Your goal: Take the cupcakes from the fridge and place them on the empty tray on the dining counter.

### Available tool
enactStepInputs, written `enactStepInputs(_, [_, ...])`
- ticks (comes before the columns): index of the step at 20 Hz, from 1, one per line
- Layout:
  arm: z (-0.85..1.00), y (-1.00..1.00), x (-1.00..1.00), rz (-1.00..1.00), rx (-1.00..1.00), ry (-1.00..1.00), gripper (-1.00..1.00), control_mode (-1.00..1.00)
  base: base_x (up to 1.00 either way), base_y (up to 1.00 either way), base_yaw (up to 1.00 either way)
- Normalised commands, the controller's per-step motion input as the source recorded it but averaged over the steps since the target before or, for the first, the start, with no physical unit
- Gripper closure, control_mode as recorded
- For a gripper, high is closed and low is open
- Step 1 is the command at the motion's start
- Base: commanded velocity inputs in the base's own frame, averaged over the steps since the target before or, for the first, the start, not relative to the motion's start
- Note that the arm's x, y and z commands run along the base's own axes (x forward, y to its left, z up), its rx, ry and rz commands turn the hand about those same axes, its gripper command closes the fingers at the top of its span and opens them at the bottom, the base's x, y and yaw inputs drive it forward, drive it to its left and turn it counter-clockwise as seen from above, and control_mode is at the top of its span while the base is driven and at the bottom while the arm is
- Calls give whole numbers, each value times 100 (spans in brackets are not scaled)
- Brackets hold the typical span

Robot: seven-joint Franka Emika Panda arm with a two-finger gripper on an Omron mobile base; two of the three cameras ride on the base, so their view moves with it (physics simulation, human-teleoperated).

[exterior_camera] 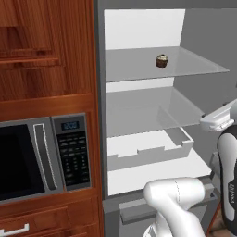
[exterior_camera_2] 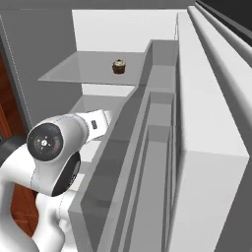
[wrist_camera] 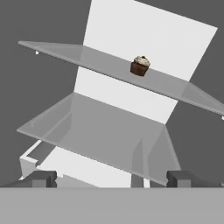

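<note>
The fridge stands open, white inside with glass shelves. One small brown cupcake with a tan top sits upright on the upper glass shelf, near its middle. My gripper is open, its two dark fingertips wide apart with nothing between them. It hangs in front of the fridge at about the level of the lower shelf, below and short of the cupcake. The tray and the dining counter are out of view.
A second glass shelf and a white drawer bin lie below the cupcake's shelf. The open fridge door with its grey bins runs close along my right. A microwave sits in wooden cabinets to the left.
</note>
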Motion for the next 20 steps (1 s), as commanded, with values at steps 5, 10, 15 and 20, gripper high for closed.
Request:
enactStepInputs(5, [0,0,0,0,0,0,-100,100,33,6,0])
enactStepInputs(10, [0,0,0,0,0,0,-100,100,21,13,0])
enactStepInputs(15, [-1,19,12,-1,0,1,-100,-100,9,9,0])
enactStepInputs(20, [7,32,3,0,0,0,-100,-100,0,0,0])
